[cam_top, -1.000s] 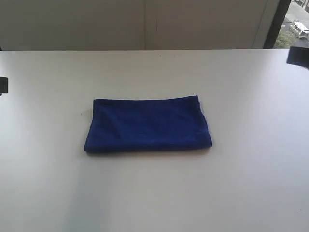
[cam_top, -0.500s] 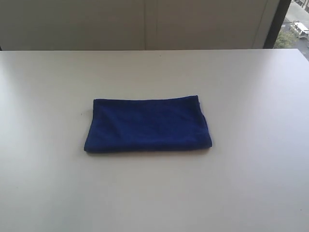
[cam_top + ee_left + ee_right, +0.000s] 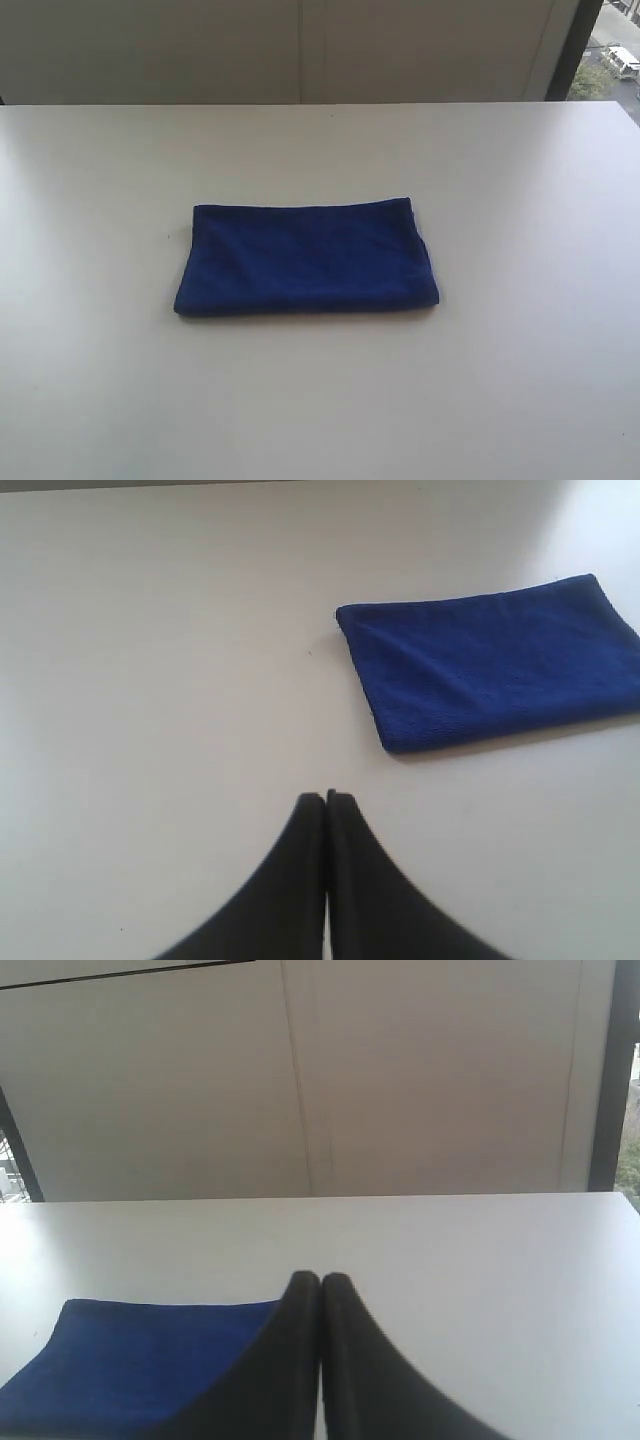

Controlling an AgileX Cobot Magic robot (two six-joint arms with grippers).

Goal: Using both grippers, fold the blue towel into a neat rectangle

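Note:
The blue towel lies folded in a flat rectangle in the middle of the white table. No arm shows in the exterior view. In the left wrist view my left gripper is shut with nothing in it, over bare table well away from the blue towel. My right gripper is also shut and empty, raised above the table, and its black fingers hide part of the blue towel.
A pale wall rises behind the table's far edge. A dark window frame stands at the back right, with a street outside.
One second ago the dark ends of both arms showed at the left and right edges of the exterior view; they have since drawn out of it. The towel has not moved.

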